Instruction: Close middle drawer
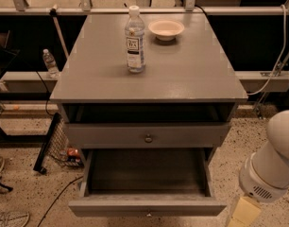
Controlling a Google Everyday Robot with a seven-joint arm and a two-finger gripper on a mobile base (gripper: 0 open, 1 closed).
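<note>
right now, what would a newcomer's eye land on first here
The middle drawer stands pulled far out at the bottom of the view, under the top drawer. On the grey cabinet top a water bottle stands upright, with a small bowl just behind it to the right. The gripper hangs in the lower right corner, beside the open drawer's front corner and apart from it.
</note>
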